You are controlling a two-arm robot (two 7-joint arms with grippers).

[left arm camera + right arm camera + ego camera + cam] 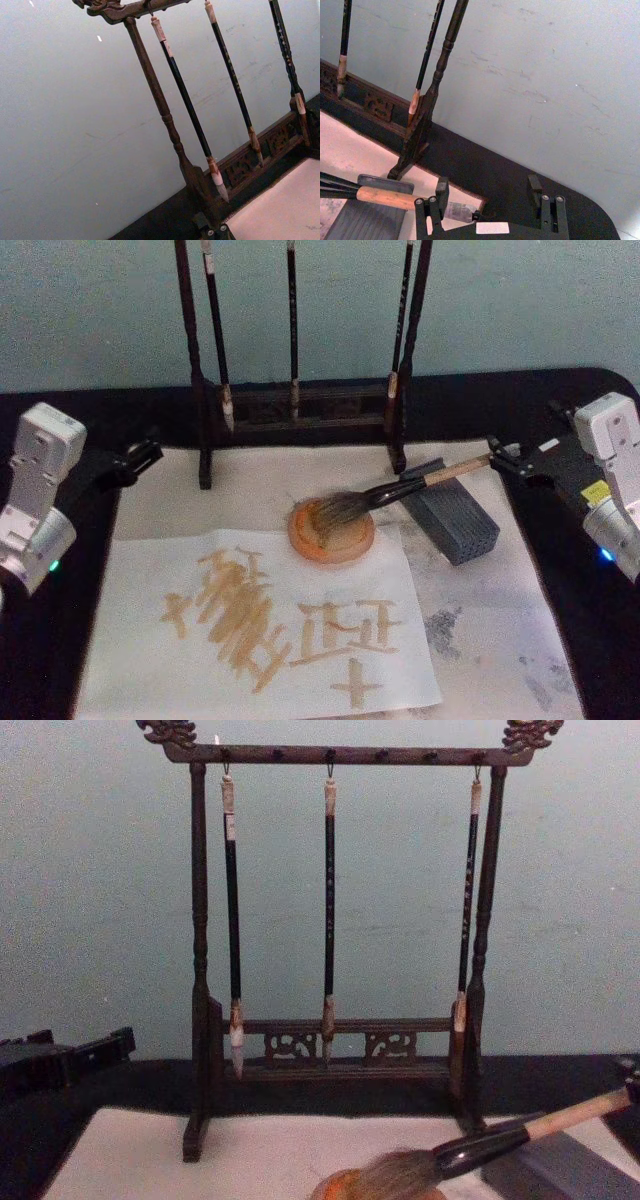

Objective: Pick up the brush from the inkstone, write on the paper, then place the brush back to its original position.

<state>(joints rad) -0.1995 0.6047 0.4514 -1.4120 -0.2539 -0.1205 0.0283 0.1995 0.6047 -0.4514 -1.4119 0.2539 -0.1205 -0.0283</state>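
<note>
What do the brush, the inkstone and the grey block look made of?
Brush: tan matte handle, likely wood or bamboo; glossy black ferrule, material unclear; soft hair bristles. Inkstone: orange-brown with a shiny rim, probably glazed ceramic. Grey block: dull, finely textured faces, perhaps stone; cannot tell.

The head view looks steeply down over the counter (540,405). The chest view faces level, close to the brush rack (199,970). Both wrist views show this rack tilted sideways. Head, chest and right wrist views share the brush (400,490).
</note>
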